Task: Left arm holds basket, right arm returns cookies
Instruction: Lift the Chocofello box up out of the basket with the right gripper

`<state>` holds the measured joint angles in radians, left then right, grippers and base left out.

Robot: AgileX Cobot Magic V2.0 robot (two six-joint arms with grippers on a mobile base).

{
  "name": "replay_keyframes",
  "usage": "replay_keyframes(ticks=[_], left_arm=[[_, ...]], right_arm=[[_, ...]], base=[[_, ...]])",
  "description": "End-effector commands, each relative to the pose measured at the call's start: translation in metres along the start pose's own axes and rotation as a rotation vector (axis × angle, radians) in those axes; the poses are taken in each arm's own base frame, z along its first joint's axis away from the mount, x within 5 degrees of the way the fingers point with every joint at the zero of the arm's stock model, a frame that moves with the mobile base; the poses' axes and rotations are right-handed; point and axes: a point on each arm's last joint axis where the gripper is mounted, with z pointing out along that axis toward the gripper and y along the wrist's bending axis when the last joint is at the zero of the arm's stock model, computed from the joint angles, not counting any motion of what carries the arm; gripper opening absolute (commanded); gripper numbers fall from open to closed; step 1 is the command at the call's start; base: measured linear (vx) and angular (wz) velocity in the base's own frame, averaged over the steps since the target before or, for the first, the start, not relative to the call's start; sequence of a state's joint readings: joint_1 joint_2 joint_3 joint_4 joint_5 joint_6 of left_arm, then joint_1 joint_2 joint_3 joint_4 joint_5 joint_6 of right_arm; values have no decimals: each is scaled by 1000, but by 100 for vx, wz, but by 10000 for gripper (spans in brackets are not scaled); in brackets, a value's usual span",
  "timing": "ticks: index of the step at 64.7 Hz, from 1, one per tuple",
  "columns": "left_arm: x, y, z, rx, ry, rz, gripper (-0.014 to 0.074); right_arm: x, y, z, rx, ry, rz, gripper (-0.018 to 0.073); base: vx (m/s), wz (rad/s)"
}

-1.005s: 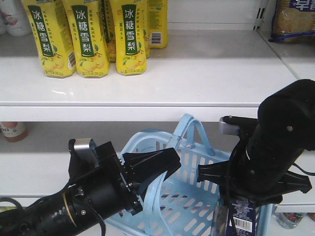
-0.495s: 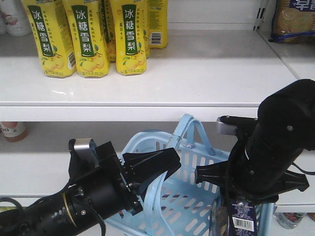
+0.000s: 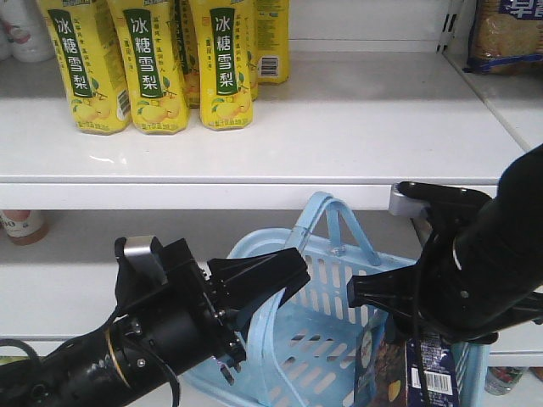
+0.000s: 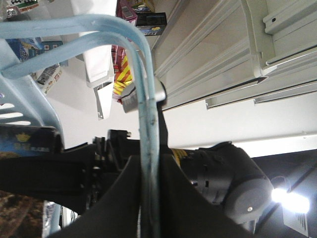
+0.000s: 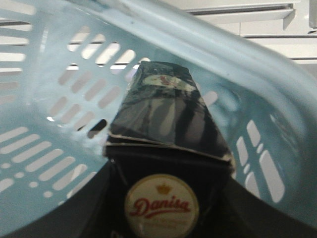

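The light blue basket point(image 3: 333, 290) hangs in front of the shelves, tilted. My left gripper point(image 3: 270, 276) is shut on one of its hoop handles; in the left wrist view the handle point(image 4: 144, 119) runs straight down between the black fingers of that gripper point(image 4: 150, 198). The right arm point(image 3: 484, 263) reaches down at the basket's right side. Its gripper point(image 5: 166, 206) is shut on the cookies point(image 5: 166, 116), a dark navy box with a round white logo, standing inside the basket point(image 5: 54, 79). From the front the cookies point(image 3: 424, 373) show a barcode label.
Yellow drink bottles point(image 3: 148, 64) stand at the back left of the white upper shelf point(image 3: 356, 127). A snack bag point(image 3: 509, 34) sits at the top right. A lower shelf point(image 3: 59, 288) runs behind the basket, with a small bottle point(image 3: 21, 225) on the left.
The right arm has risen a little with the cookie box in its grip. The basket has swung slightly right and up with it. The left gripper stays clamped on the handle.
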<state>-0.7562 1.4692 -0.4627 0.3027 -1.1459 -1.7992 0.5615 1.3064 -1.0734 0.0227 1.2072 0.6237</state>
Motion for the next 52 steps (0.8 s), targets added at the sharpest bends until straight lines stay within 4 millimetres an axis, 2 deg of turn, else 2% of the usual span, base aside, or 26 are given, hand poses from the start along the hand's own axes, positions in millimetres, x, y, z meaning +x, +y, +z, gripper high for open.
replay_keyframes(ticks=[1, 52], left_arm=[[-20, -44, -3, 342, -169, -15, 0], [-20, -44, -3, 342, -169, -15, 0]], right_arm=[[2, -1, -22, -74, -88, -11, -3], [27, -15, -80, -285, -332, -8, -3]], base=[[0, 0], [0, 0]])
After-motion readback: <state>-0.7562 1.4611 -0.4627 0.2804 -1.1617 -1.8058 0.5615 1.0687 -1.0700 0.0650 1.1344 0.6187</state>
